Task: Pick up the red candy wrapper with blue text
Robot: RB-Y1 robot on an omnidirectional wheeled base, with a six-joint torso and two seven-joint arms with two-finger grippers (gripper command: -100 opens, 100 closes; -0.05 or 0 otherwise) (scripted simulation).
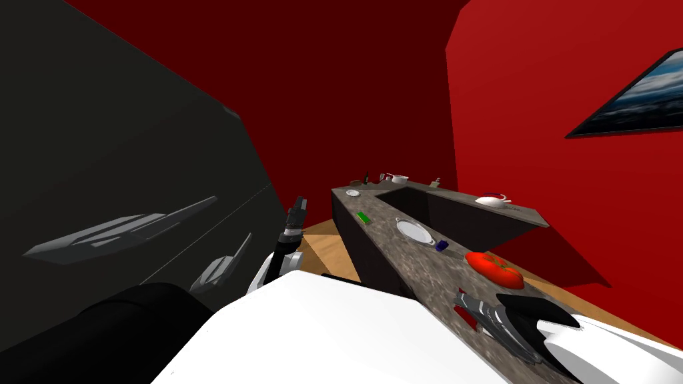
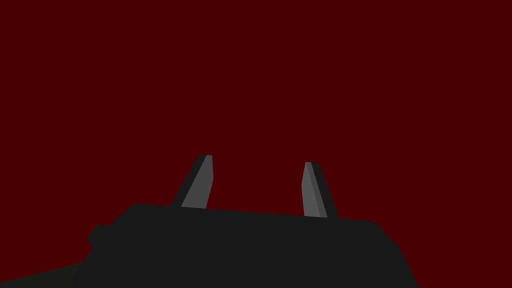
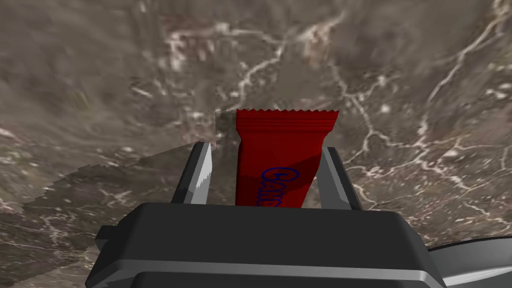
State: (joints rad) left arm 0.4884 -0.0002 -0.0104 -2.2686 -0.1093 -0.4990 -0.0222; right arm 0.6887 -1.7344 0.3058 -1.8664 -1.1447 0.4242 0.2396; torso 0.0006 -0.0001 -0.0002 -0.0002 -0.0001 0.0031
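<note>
Along the marbled counter [image 1: 400, 267] we see, near to far, a red lump [image 1: 494, 269], a blue block [image 1: 441, 246], a white plate [image 1: 413, 231] and a green block [image 1: 363, 217].

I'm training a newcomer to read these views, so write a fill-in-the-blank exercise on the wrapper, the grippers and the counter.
1. The gripper straddling the red candy wrapper is the robot's ____ one.
2. The wrapper's printed text is ____ in colour.
3. The left gripper holds nothing; its fingers stand ____.
4. On the counter, the small block beyond the white dish is ____.
Missing words: right; blue; open; green.
</note>
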